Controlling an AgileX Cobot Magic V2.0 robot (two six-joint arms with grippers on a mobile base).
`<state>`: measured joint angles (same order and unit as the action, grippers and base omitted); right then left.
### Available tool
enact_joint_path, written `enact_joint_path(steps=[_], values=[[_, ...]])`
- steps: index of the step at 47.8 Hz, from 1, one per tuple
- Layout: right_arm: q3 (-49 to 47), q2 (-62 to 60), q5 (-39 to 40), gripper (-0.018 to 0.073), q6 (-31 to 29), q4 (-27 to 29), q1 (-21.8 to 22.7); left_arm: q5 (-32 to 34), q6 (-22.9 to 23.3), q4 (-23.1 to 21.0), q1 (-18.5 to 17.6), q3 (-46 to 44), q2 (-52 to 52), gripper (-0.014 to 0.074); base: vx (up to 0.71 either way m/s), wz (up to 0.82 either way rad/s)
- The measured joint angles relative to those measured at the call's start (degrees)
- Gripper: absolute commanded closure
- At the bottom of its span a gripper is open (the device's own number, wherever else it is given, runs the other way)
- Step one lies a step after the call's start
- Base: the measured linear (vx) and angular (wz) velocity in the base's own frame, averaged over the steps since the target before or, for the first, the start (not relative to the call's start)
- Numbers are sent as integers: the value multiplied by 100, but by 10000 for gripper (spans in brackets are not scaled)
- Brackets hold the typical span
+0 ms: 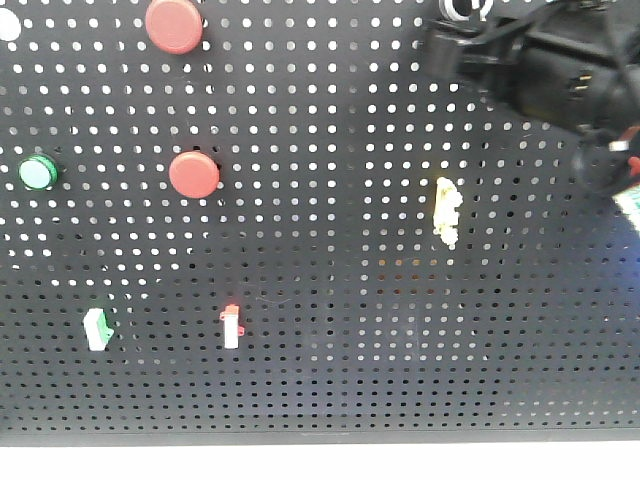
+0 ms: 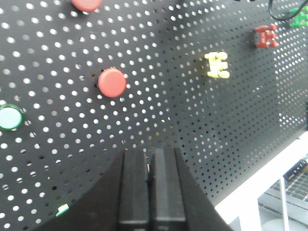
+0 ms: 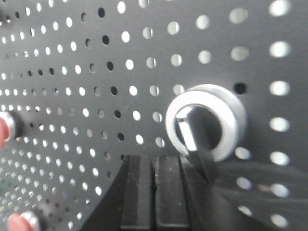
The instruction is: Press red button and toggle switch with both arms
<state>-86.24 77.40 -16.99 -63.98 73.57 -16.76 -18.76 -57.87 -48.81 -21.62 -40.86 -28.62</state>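
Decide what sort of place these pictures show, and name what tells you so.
Most likely a robotics test or training bench. A black perforated metal panel carries a round red push button, a round green push button and a silver-ringed black rotary switch.

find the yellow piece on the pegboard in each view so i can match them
Exterior front: yellow piece, right of centre.
Left wrist: upper right.
Right wrist: not in it.
Shared landmark: red button, to its left in both.
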Motion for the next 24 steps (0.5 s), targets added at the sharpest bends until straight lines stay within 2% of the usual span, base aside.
enact_joint_path(steps=[24], values=[[158, -184, -150, 562, -13, -296, 141, -110, 0, 10, 0, 0, 0, 594, 0, 0]])
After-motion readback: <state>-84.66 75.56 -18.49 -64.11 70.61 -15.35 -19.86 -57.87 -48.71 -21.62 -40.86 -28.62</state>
